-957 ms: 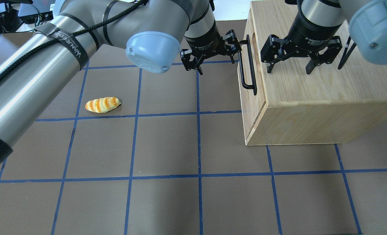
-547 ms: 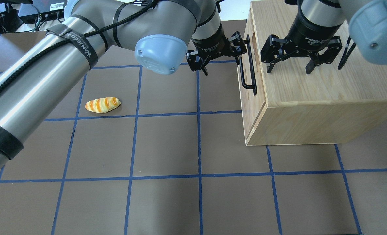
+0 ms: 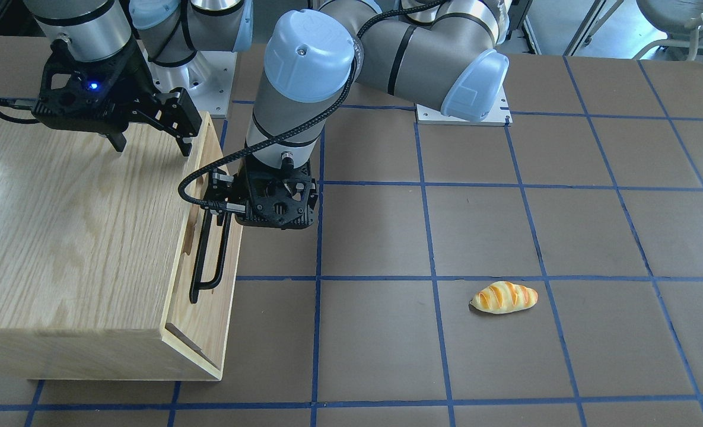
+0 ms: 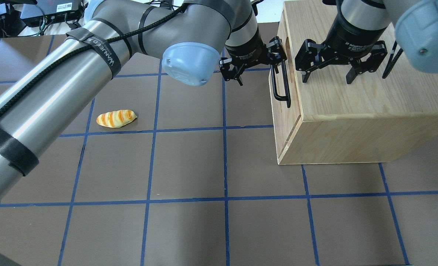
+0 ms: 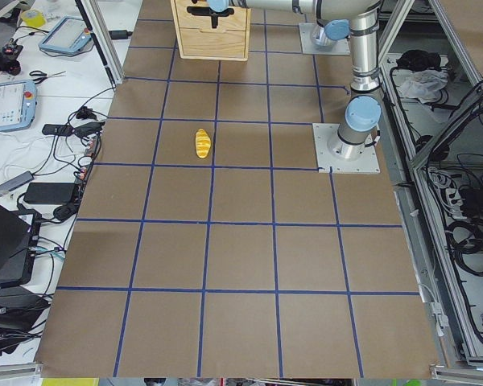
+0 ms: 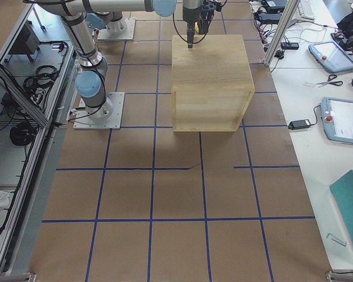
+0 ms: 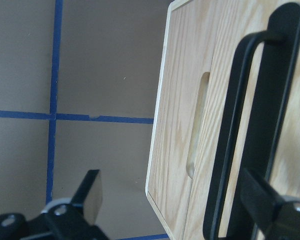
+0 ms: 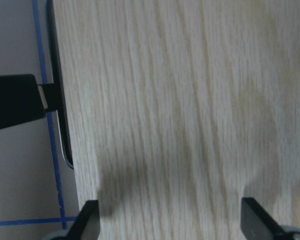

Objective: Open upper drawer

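Note:
The upper drawer [image 7: 177, 75] is a light-oak front panel with an oblong cutout [image 7: 197, 125] and a long black bar handle [image 4: 280, 87], and it looks flush with the oak cabinet [image 4: 352, 107]. My left gripper [image 4: 257, 70] is open at the far end of the handle. In the left wrist view one finger [image 7: 265, 200] overlaps the handle [image 7: 260, 115]; the other finger [image 7: 87, 195] hangs over the table. My right gripper [image 4: 328, 79] is open and empty just above the cabinet top [image 8: 165, 100].
A striped bread roll [image 4: 116, 118] lies on the brown gridded table to the left, away from both arms. The cabinet stands at the table's right side. Monitors and cables sit beyond the table's far edge.
My left gripper has moved right toward the cabinet, from beside the handle to having one finger at it. The right gripper, drawer and roll have not moved.

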Robot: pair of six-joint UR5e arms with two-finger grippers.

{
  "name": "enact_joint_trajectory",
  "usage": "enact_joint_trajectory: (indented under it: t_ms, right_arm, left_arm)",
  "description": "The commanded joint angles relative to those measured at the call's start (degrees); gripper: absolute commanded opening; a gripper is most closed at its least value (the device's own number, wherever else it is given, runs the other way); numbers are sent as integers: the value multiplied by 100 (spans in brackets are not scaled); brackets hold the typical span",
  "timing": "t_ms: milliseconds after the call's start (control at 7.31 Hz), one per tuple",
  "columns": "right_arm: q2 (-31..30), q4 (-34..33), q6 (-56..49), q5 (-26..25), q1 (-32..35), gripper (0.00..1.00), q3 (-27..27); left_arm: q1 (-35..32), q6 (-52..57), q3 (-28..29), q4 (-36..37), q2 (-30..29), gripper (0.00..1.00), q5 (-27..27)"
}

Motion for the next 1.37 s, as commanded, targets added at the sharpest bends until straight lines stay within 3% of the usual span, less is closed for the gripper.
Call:
enact_joint_trajectory:
  t_ms: [0, 1231]
  right_arm:
    - [0, 0, 0, 5, 0, 100, 0]
    - [0, 0, 0, -4, 0, 100, 0]
  left_arm:
    - [-31, 0, 2, 72, -62, 100, -2]
    - [-75, 9, 10, 72, -203, 100, 42]
